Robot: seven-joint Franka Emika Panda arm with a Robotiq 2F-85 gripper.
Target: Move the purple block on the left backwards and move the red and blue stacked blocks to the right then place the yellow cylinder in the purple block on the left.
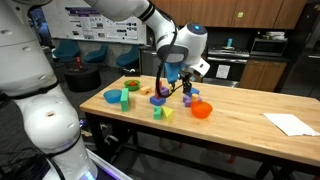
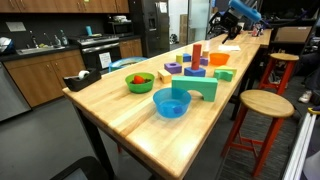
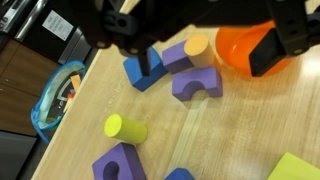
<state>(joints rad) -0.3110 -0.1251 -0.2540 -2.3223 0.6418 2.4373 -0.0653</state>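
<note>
In the wrist view my gripper (image 3: 210, 65) comes in from the top, open and empty, its fingers astride a cluster of blocks. Below it the yellow-orange cylinder (image 3: 197, 45) rests beside a purple block (image 3: 175, 57). A purple arch block (image 3: 197, 84) lies just in front of them. A blue block (image 3: 138, 72) lies beside my left finger. The slim red piece (image 2: 197, 54) stands upright in an exterior view. Another purple arch block (image 3: 120, 162) lies nearer the camera. In an exterior view the gripper (image 1: 182, 83) hangs over the blocks.
An orange bowl (image 3: 240, 45) sits right next to my right finger (image 3: 272, 50). A yellow-green cylinder (image 3: 125, 128) lies on the wooden table. A light-blue bowl (image 2: 172, 103), a green bowl (image 2: 140, 82) and a green arch block (image 2: 203, 90) stand towards one end. White paper (image 1: 290, 123) lies at the other.
</note>
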